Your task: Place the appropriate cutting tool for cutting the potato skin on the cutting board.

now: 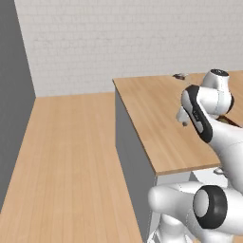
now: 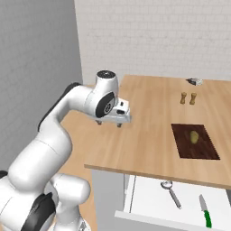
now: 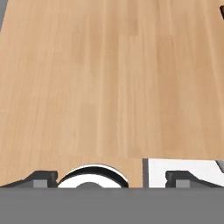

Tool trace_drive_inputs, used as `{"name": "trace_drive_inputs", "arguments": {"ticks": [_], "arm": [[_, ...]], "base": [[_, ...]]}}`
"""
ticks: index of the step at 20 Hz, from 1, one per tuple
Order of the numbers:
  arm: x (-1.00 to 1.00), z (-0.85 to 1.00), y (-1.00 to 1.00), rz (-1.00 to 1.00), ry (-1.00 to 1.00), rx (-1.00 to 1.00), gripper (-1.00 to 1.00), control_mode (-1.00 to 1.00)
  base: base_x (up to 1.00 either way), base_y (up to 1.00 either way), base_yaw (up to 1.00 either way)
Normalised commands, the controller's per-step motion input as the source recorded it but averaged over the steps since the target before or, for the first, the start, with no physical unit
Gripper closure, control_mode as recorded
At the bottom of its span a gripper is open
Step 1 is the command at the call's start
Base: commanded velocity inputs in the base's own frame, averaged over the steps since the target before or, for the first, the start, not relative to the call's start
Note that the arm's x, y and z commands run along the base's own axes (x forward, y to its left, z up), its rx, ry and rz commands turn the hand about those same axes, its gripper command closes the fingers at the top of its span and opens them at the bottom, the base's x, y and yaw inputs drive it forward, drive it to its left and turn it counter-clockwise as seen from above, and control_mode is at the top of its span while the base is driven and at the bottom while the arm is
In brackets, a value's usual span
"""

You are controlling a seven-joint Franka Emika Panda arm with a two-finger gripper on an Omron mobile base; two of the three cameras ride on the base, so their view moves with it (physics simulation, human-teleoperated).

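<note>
The grey metal peeler (image 2: 173,194) lies in an open white drawer (image 2: 146,198) under the counter's front edge, loop head pointing toward the counter. The dark brown cutting board (image 2: 205,151) rests on the light wood countertop at the right, with the small yellowish potato (image 2: 194,136) on it. My gripper (image 2: 109,123) hovers open over the counter's left part, well left of the board, with nothing between its fingers. In the hand view the gripper (image 3: 111,177) looks down at bare wood, and a corner of the board (image 3: 222,11) shows at the top right.
A knife with a green handle (image 2: 204,211) lies right of the peeler in the drawer. Two tan shakers (image 2: 188,98) stand behind the board. A small grey lump (image 2: 195,81) sits near the back wall. The counter's left edge (image 1: 135,128) drops to the wooden floor.
</note>
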Motion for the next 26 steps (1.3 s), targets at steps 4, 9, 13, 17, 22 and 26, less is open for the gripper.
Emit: {"name": "trace_drive_inputs", "arguments": {"ticks": [4,9,13,17,22,26], "arm": [[-0.17,-0.58,-1.0,0.0,0.14,0.02,-1.0,-1.0],[-0.48,-0.55,-0.95,0.0,0.12,0.01,-1.0,-1.0],[-0.77,-0.49,-0.73,-0.03,0.0,0.09,-1.0,-1.0],[-0.68,-0.4,-0.7,-0.03,0.03,0.07,-1.0,-1.0],[-0.5,-0.51,-0.64,-0.02,0.06,0.02,-1.0,-1.0],[-0.16,-0.54,-0.63,-0.05,0.11,0.01,-1.0,-1.0]], "base": [[0.0,0.0,0.0],[0.0,0.0,0.0],[0.0,0.0,0.0],[0.0,0.0,0.0],[0.0,0.0,0.0],[0.0,0.0,0.0]]}}
